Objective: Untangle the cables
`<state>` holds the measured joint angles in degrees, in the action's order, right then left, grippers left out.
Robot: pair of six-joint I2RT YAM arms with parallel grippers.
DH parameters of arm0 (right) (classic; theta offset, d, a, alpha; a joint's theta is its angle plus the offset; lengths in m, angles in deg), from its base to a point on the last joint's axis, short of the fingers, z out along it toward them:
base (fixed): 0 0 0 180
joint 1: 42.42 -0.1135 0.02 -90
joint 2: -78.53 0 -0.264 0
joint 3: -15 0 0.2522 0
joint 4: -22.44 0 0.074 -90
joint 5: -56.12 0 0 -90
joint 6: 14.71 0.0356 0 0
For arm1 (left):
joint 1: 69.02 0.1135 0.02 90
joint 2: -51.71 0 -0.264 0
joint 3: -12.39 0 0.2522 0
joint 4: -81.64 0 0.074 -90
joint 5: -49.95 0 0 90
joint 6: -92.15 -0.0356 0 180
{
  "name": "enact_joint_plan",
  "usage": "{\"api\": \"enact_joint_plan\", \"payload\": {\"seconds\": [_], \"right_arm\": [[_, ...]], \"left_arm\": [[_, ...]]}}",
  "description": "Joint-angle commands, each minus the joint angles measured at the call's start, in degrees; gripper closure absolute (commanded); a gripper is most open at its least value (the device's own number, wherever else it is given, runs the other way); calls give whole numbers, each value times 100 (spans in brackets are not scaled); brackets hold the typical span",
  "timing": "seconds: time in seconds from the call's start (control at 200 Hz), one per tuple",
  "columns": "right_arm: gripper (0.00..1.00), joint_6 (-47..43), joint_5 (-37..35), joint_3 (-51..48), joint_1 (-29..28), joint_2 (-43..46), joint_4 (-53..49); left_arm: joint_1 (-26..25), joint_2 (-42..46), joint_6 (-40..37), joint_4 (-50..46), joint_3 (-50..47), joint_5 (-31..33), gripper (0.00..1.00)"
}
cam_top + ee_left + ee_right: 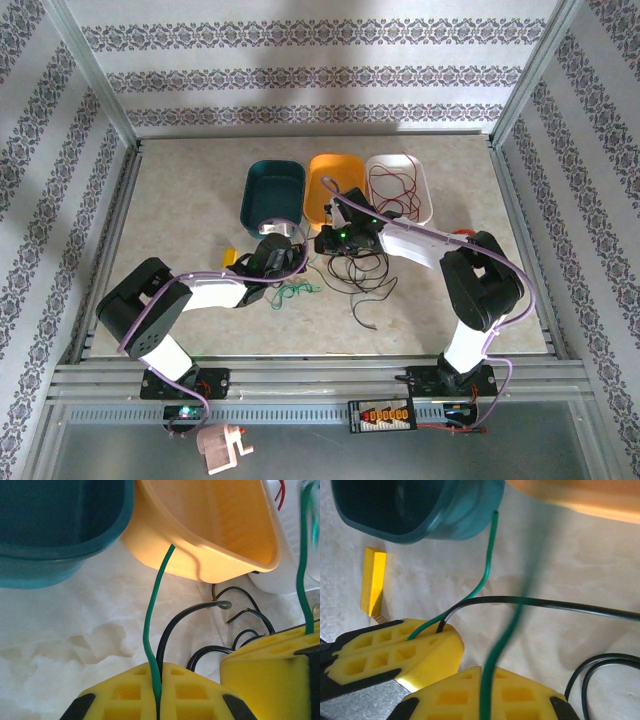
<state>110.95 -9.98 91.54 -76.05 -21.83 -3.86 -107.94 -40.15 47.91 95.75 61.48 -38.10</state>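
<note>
Left tool (157, 680) is clamped on a green cable (147, 620) and a black cable (168, 630), both rising toward 12 o'clock. Right tool (484, 680) is closed on green cable too. Black cables (360, 275) lie on the table (180, 220) at 6 o'clock of the orange bin (335, 170).

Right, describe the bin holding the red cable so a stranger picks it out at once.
At the far side of the table, three bins stand in a row: a teal bin, an orange bin and a white bin. Take the white one, at the right end. It alone holds loops of red cable.
</note>
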Motion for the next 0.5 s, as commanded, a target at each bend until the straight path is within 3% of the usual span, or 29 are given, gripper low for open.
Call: {"api": "enact_joint_plan", "payload": {"seconds": [0.0, 0.11, 0.15, 0.245, 0.285, 0.365, 0.495], "right_arm": [[100, 5, -592, -219, 79, 354, 52], [100, -161, -604, -288, 175, 545, -251], [100, -218, -532, -322, 190, 602, -300], [100, -374, -344, -361, 199, 722, -504], [100, -441, -334, -306, 203, 737, -711], [100, -648, -353, -174, 233, 753, -1188], [100, -871, -377, -83, 335, 921, -1665]], "left_arm": [[5, 124, 271, -28, -167, 293, 100], [66, 124, 374, -28, -250, 377, 99], [77, 133, 360, 25, -270, 363, 85], [82, 158, 309, 339, -337, 249, 37], [86, 174, 293, 524, -379, 179, 26], [86, 231, 250, 898, -473, 48, 18], [104, 358, 184, 1026, -537, 35, 16]]}}
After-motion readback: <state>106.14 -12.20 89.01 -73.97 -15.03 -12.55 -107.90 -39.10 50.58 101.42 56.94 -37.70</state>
